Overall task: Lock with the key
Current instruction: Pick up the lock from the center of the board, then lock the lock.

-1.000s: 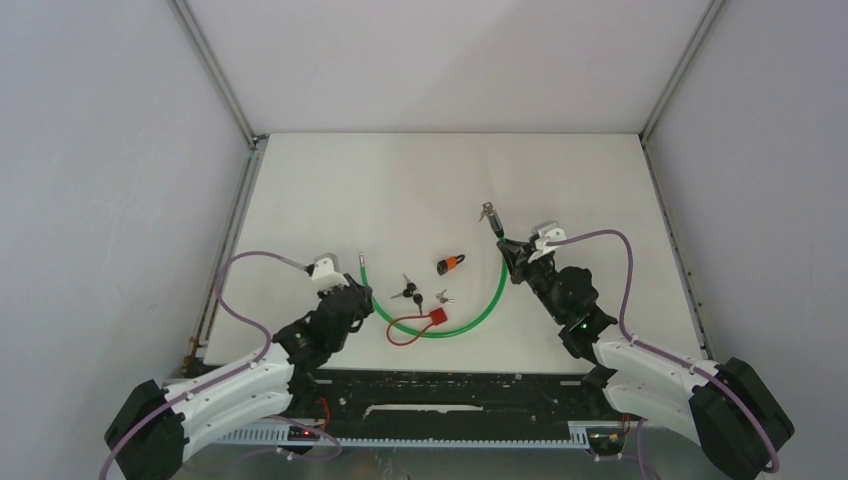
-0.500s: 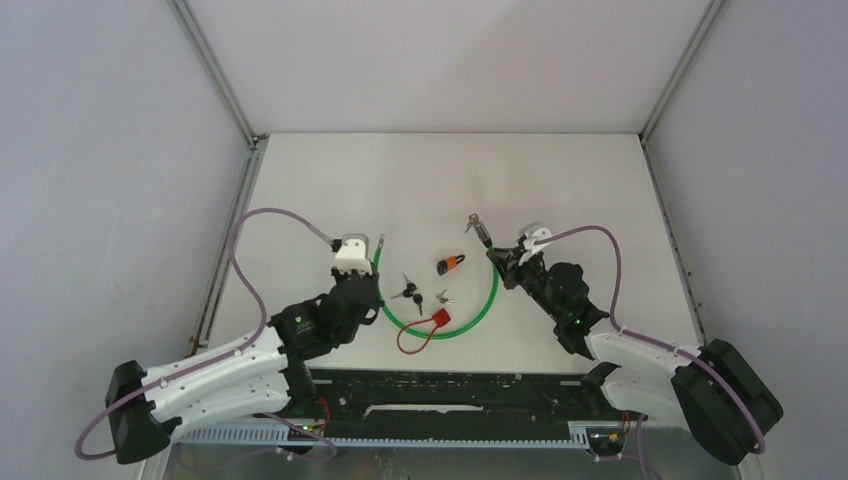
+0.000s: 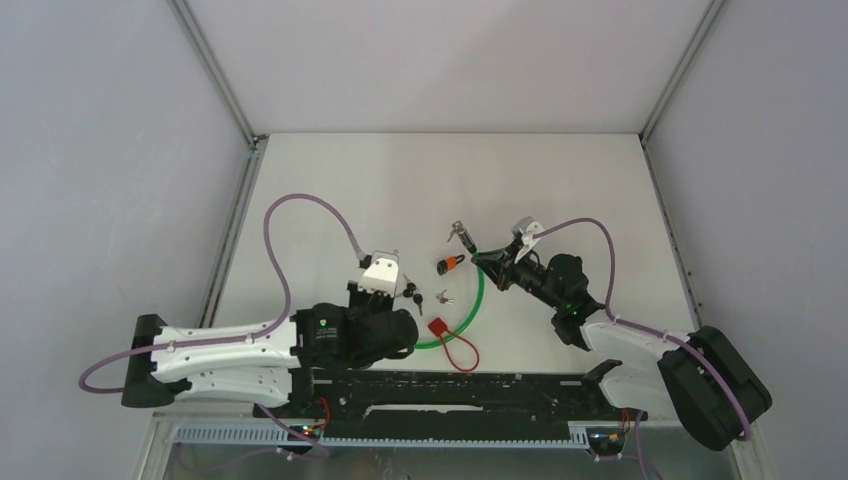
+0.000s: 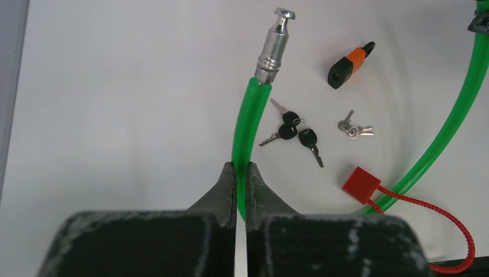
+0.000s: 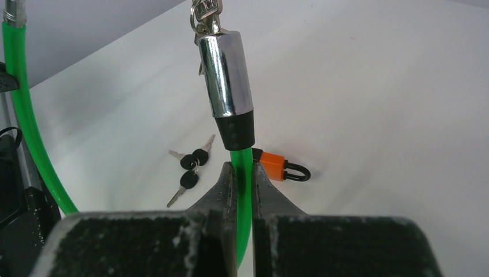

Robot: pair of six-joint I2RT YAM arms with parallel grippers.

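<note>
A green cable lock (image 3: pixel 478 300) curves across the table. Its bare metal pin (image 4: pixel 275 40) points away from my left gripper (image 4: pixel 241 168), which is shut on the green cable just behind it. Its chrome barrel (image 5: pixel 226 75) is raised off the table. A key on a ring (image 5: pixel 204 11) sticks in the barrel's top end. My right gripper (image 5: pixel 242 167) is shut on the cable just below the barrel's black collar. In the top view the barrel (image 3: pixel 460 236) and the pin (image 3: pixel 392 254) are apart, with the left gripper (image 3: pixel 385 295) and the right gripper (image 3: pixel 492 264) on either side.
Between the arms lie a small orange padlock (image 3: pixel 450 264), a bunch of black-headed keys (image 4: pixel 294 130), three small silver keys (image 4: pixel 354 128) and a red seal tag (image 4: pixel 362 184) with a red cord. Grey walls enclose the table.
My left gripper shut on the cable behind the pin and swung it right. My right gripper carried the barrel left. The green loop drew tighter and the red tag shifted right.
</note>
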